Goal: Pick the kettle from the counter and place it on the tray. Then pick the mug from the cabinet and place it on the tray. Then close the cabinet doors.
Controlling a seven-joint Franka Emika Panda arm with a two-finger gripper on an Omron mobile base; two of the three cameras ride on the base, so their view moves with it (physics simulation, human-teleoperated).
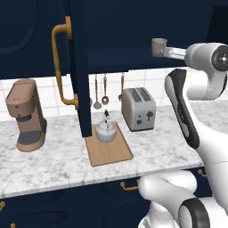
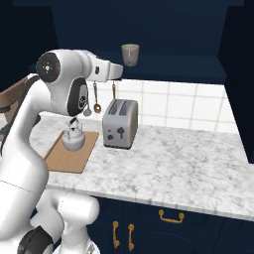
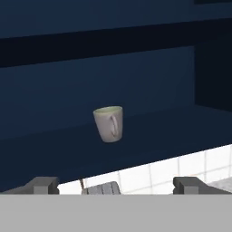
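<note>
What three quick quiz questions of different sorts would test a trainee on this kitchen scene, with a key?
1. True or false: the kettle sits on the tray.
2. Where is the mug? A) on the cabinet shelf B) on the counter C) in the pincer
3. Fill in: the pincer is ____, pointing at the mug.

Key: 1 true; 2 A; 3 open.

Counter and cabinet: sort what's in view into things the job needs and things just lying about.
Needed for the job:
- kettle, already on the tray
- mug on the cabinet shelf
- open cabinet door
- hand, open, facing the mug

Just lying about:
- toaster
- coffee machine
- hanging utensils
</note>
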